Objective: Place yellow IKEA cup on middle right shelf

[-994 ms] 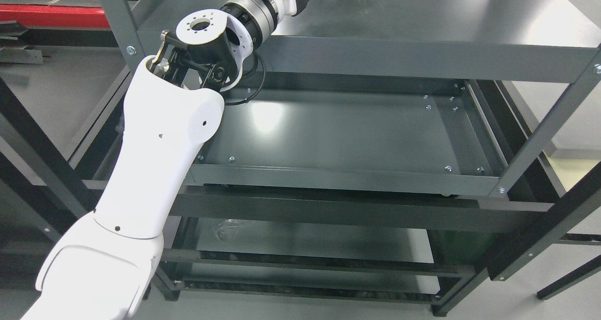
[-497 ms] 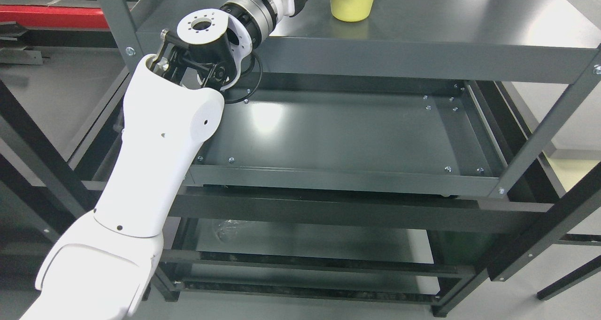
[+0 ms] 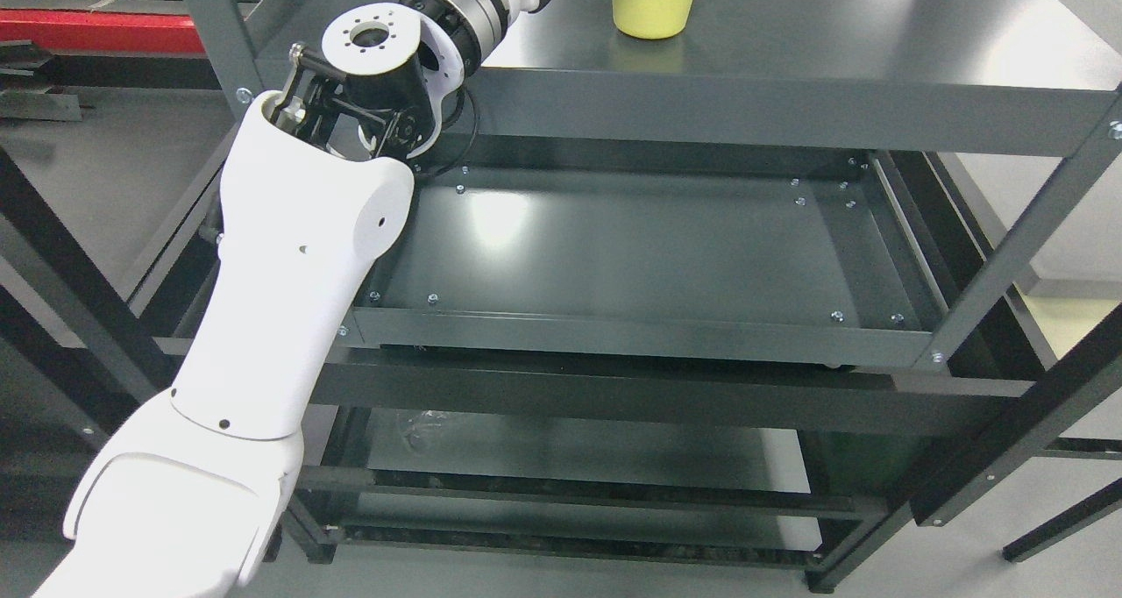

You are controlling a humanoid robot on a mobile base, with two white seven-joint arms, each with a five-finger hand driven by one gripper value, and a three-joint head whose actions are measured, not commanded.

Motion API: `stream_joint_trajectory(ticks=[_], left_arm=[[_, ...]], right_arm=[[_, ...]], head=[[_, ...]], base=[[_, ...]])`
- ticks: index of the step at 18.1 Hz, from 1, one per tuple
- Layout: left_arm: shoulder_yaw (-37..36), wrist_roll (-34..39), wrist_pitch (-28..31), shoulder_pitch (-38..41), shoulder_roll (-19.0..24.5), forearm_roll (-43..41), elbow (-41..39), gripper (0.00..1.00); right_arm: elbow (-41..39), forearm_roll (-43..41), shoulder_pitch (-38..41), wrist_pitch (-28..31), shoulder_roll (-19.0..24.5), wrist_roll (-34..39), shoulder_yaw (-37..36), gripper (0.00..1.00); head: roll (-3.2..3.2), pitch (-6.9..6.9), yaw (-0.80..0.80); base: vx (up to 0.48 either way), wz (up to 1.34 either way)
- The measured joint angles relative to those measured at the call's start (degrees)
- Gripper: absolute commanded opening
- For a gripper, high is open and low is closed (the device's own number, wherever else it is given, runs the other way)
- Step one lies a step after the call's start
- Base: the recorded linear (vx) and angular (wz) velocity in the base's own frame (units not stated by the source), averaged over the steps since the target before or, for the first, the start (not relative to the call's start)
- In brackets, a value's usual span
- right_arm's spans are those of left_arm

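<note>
Standing upright, yellow cup (image 3: 653, 3) sits near shelf (image 3: 789, 107) front edge

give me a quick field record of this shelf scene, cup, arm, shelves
cup: yellow cup upright on the upper shelf, top cut off by the frame edge
left arm: left arm comes in from the lower left and reaches up past the top edge; its hand is out of view
right arm: not in view
shelf below: tray shelf, nothing seen on it
</note>
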Motion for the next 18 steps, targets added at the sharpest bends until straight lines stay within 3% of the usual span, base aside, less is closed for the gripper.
stream_joint_trajectory(ticks=[5,9,13,18], left_arm=[[1.6,-0.3,-0.3,-0.7,0.0,-0.4,-3.6,0.96],[2.7,-6.8,4.3,-1.0,0.0,2.8,-6.3,0.94],[4.0,-20.3,10.7,-1.1,0.0,8.9,-9.9,0.95],[4.6,-40.1,12.4,-0.2,0.0,12.9,-14.3,0.95]], right_arm=[[0.0,0.0,0.0,0.0,0.0,0.0,0.0,0.99],[0.0,0.0,0.0,0.0,0.0,0.0,0.0,1.00],[0.0,0.0,0.0,0.0,0.0,0.0,0.0,0.99],[0.0,0.0,0.0,0.0,0.0,0.0,0.0,1.00]], head=[[0.00,0.00,0.00],[0.00,0.00,0.00],[0.00,-0.01,0.00],[0.00,-0.01,0.00]], base=[[0.000,0.00],[0.000,0.00],[0.000,0.00],[0.000,0.00]])
